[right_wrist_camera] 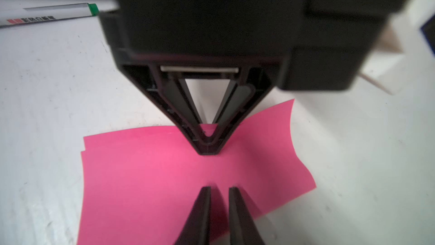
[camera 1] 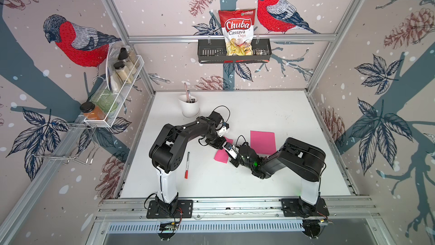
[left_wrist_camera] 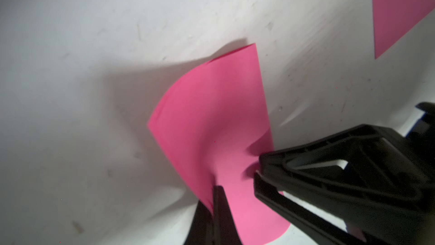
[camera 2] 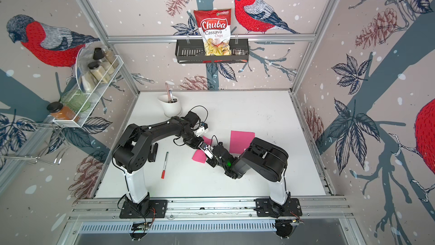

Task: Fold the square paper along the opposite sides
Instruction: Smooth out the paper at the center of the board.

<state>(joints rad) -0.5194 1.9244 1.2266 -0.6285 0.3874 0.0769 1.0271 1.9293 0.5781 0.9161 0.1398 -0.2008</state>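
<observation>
Pink paper (camera 1: 221, 157) (camera 2: 199, 156) lies near the middle of the white table (camera 1: 259, 180), between the two arms and mostly hidden under their wrists in both top views. It is doubled over. In the right wrist view (right_wrist_camera: 153, 173) two layers show at one edge, slightly out of line, and a far corner curls up off the table.

The left gripper (right_wrist_camera: 208, 149) has its jaws fully together, tips down on the paper. In the left wrist view a layer of the paper (left_wrist_camera: 211, 114) runs in between its fingers (left_wrist_camera: 220, 199), so it pinches the paper. The right gripper (right_wrist_camera: 219, 188) stands over the near part of the paper with its jaws almost closed, a slim gap left between them. Whether they catch the paper I cannot tell.

A second pink sheet (camera 1: 262, 141) lies flat just beside it, not touching. A marker (camera 1: 187, 165) lies near the left arm, and a white cup (camera 1: 189, 108) stands near the back of the table.
</observation>
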